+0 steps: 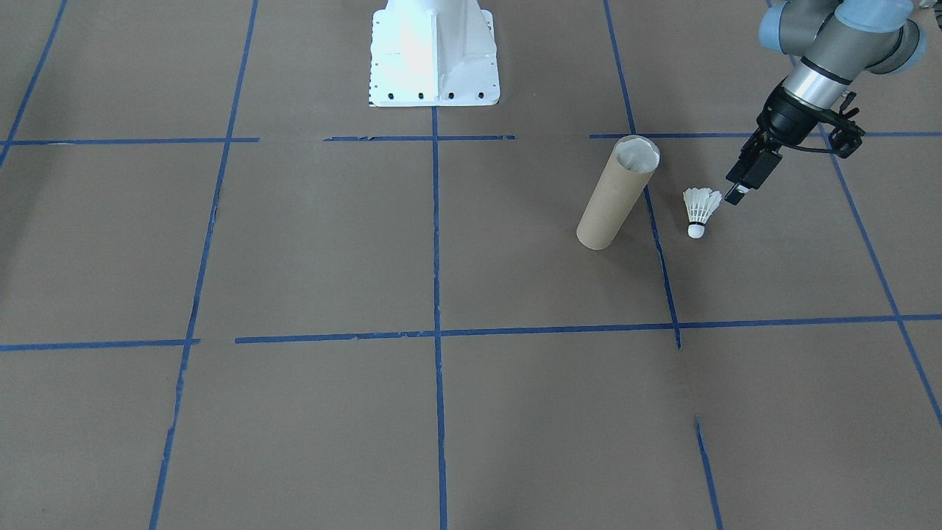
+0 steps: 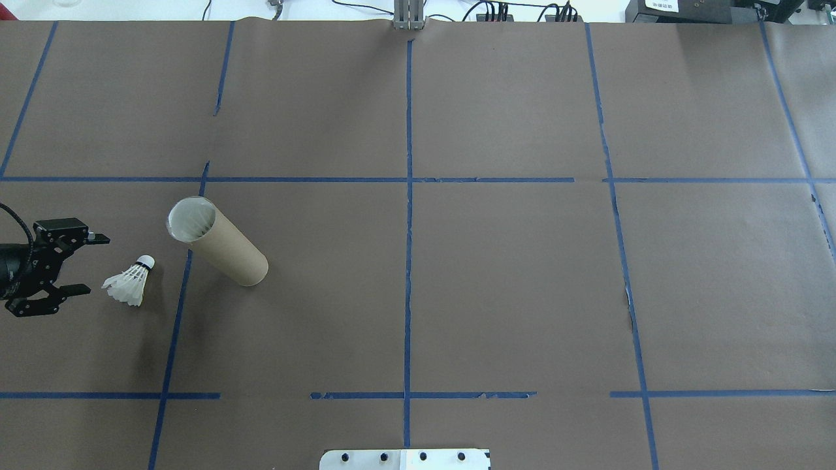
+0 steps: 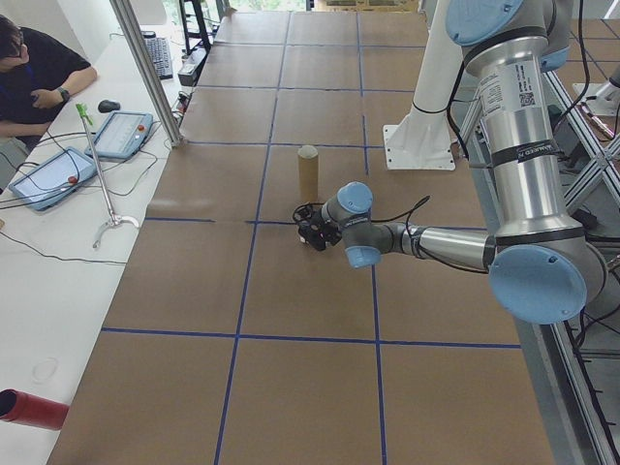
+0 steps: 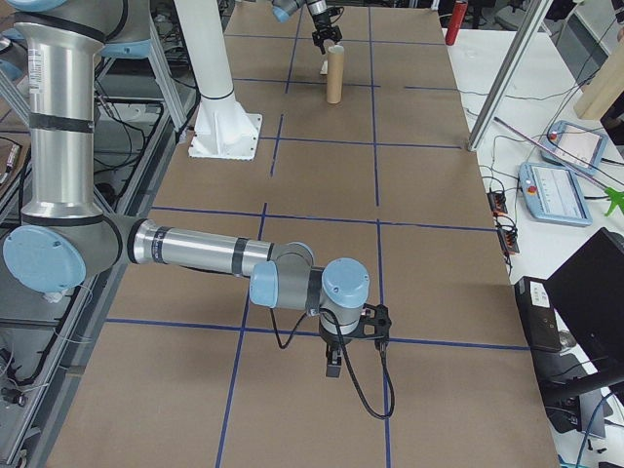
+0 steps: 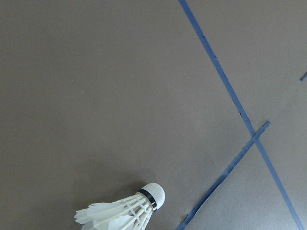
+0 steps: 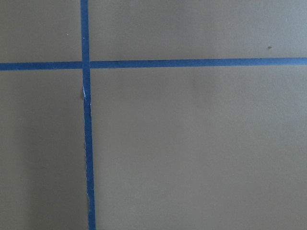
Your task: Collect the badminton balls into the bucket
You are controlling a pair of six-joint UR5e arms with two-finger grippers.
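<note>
One badminton ball [image 2: 127,282] lies on its side on the brown table, cork tip toward the bucket [image 2: 219,241]; it also shows in the front view [image 1: 699,208] and at the bottom of the left wrist view [image 5: 124,213]. The bucket [image 1: 617,193] is a brown cardboard tube standing upright with a whitish inside. My left gripper [image 2: 88,264] is open just beside the ball's feather skirt, low over the table, holding nothing. My right gripper [image 4: 331,366] appears only in the exterior right view, far from the ball, and I cannot tell whether it is open or shut.
Blue tape lines [image 2: 408,196] divide the brown table cover. The white robot base [image 1: 434,55] stands at the robot's edge. A person [image 3: 39,77] sits at a side table with tablets [image 3: 121,134], and a red cylinder [image 3: 29,409] lies there too.
</note>
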